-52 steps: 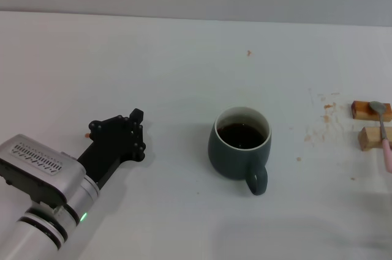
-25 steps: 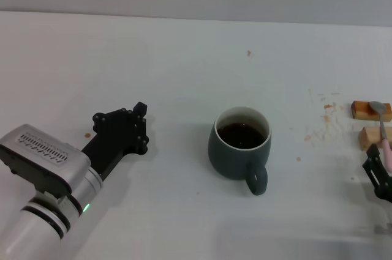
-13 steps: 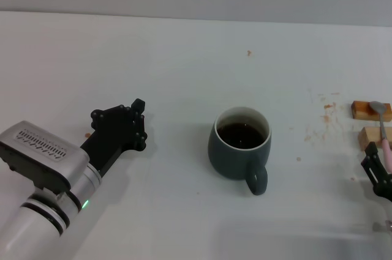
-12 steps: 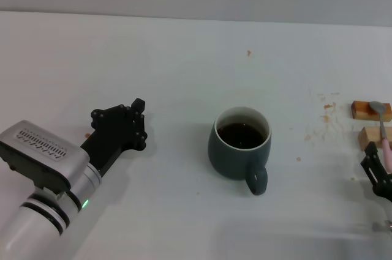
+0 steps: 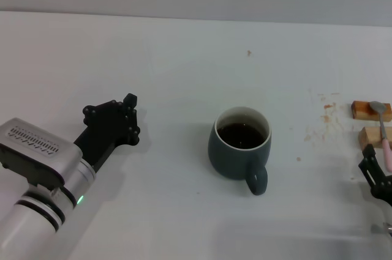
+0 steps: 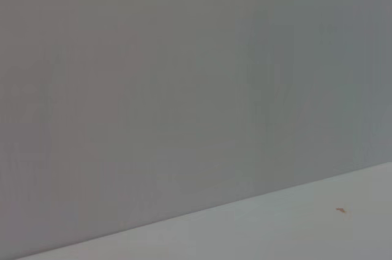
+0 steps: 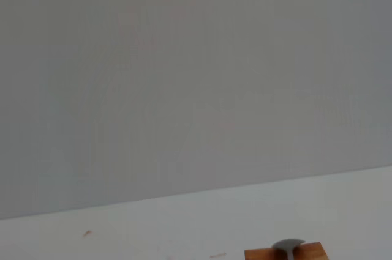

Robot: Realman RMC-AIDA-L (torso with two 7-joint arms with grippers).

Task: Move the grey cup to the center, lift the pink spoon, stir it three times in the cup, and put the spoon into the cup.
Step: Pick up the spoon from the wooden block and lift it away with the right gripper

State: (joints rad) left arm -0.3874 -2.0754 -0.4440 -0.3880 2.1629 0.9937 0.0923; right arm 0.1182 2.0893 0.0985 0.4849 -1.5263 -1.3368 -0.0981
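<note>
The grey cup (image 5: 240, 148) stands near the middle of the table with dark liquid inside and its handle (image 5: 258, 180) toward me. The pink spoon (image 5: 384, 136) lies across two tan wooden blocks at the far right edge, with its silver bowl on the far block. My right gripper (image 5: 375, 175) shows only partly at the right edge, just in front of the spoon's pink handle. My left gripper (image 5: 113, 119) rests low over the table, well left of the cup. The right wrist view shows the spoon's bowl (image 7: 286, 245) on a block.
Two tan wooden blocks (image 5: 365, 111) (image 5: 368, 137) hold up the spoon. Small brown stains (image 5: 323, 118) dot the white table (image 5: 184, 76) left of the blocks. A grey wall stands behind the table's far edge.
My left gripper has drawn back to the left, away from the cup. My right gripper came into view at the right edge beside the spoon's handle. The cup and spoon have not moved.
</note>
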